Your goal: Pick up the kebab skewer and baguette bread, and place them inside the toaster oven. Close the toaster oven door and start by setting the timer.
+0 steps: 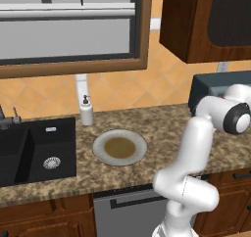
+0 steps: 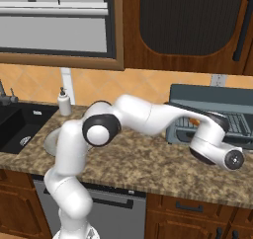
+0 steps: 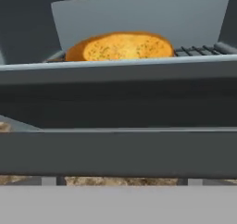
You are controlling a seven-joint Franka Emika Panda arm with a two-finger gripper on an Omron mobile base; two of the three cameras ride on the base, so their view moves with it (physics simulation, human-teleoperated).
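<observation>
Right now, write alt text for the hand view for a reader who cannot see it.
An orange-yellow piece of baguette bread lies on the wire rack inside the blue-grey toaster oven, seen close up from the front, looking in across the lowered toaster oven door. A thin strip of speckled brown counter shows beneath the oven.

A round grey plate with a brownish centre (image 1: 119, 148) lies on the speckled brown granite table (image 1: 162, 126). Left of it sits a black sink (image 1: 37, 153); a white soap dispenser bottle (image 1: 87, 111) stands at the far edge.
</observation>
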